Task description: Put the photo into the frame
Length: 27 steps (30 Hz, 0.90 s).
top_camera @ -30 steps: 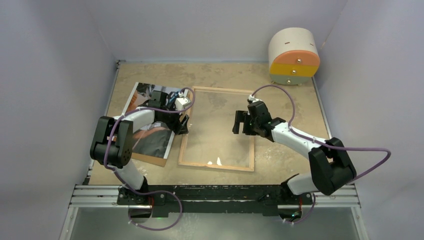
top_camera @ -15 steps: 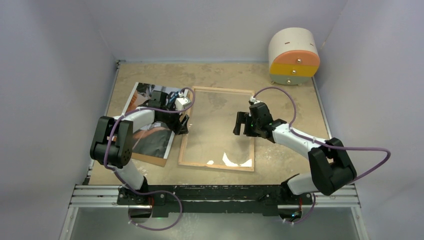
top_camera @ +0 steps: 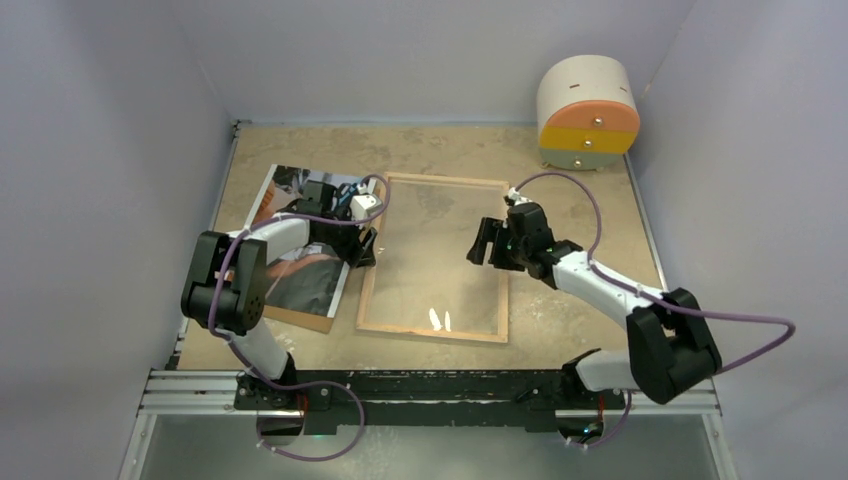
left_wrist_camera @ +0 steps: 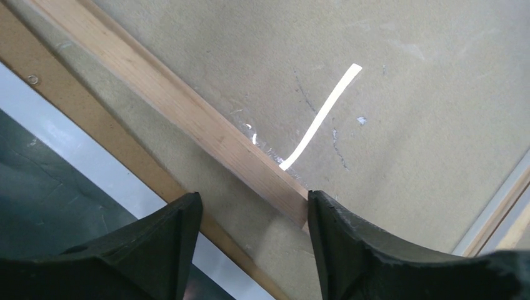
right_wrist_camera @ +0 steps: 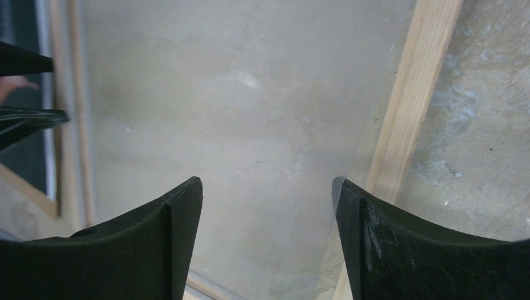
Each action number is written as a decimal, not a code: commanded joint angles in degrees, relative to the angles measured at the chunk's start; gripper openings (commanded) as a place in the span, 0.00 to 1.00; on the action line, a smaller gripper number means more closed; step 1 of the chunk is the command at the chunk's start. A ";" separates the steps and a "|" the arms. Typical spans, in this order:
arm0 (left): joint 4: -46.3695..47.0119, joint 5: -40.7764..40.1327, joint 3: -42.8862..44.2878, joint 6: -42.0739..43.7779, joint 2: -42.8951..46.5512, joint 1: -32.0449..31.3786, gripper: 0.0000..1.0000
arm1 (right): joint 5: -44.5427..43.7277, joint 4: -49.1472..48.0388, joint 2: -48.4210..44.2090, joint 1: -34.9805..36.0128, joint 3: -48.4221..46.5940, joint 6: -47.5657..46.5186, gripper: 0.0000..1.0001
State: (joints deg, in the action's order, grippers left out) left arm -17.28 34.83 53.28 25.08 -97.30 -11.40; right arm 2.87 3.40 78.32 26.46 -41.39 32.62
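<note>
The frame (top_camera: 433,333) lies mid-table, wood rear face up, with its glass pane (top_camera: 440,270) in it. The photo (top_camera: 300,268) lies left of it on a brown hardboard sheet (top_camera: 300,318). My left gripper (top_camera: 365,248) is open and low over the frame's left rail (left_wrist_camera: 187,119); the rail runs between its fingers, with the photo's white border (left_wrist_camera: 81,162) beside it. My right gripper (top_camera: 488,245) is open over the pane's right side, next to the right rail (right_wrist_camera: 412,100). Its right finger (right_wrist_camera: 375,237) stands at the glass edge. Both hold nothing.
A round white, orange and yellow drawer unit (top_camera: 588,112) stands at the back right. Purple-grey walls close in the table on three sides. A metal rail with the arm bases (top_camera: 430,390) runs along the near edge.
My right gripper has shifted slightly right and away. The bright reflections on the glass near the frame's front rail have changed shape and place. The left arm has not moved.
</note>
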 commanded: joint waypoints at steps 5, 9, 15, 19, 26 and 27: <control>-4.99 2.38 2.28 0.32 -3.06 -0.14 0.51 | 12.66 -11.28 -9.08 -1.12 2.79 6.71 0.63; -6.32 4.68 3.34 0.10 -2.47 0.60 0.46 | 14.57 -12.86 -9.81 -1.32 3.31 7.57 0.53; -9.07 7.40 5.23 0.44 -1.17 3.12 0.43 | 14.88 -13.18 -8.76 -1.63 3.47 7.77 0.23; -11.27 9.25 6.98 1.19 -0.59 5.79 0.42 | 14.55 -12.05 -8.58 -1.58 2.46 7.14 0.07; -9.89 7.45 5.44 1.70 -0.57 6.61 0.43 | 14.50 -11.22 -9.22 -1.72 1.38 6.14 0.00; -9.66 7.45 5.17 1.60 -0.81 6.53 0.43 | 14.59 -11.41 -9.22 -1.68 1.49 6.14 0.00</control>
State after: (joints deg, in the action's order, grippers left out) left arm -27.51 40.91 58.41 25.30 -99.02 -4.78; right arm 15.88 -7.09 69.76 24.69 -38.13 39.70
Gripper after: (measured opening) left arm 0.427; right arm 0.006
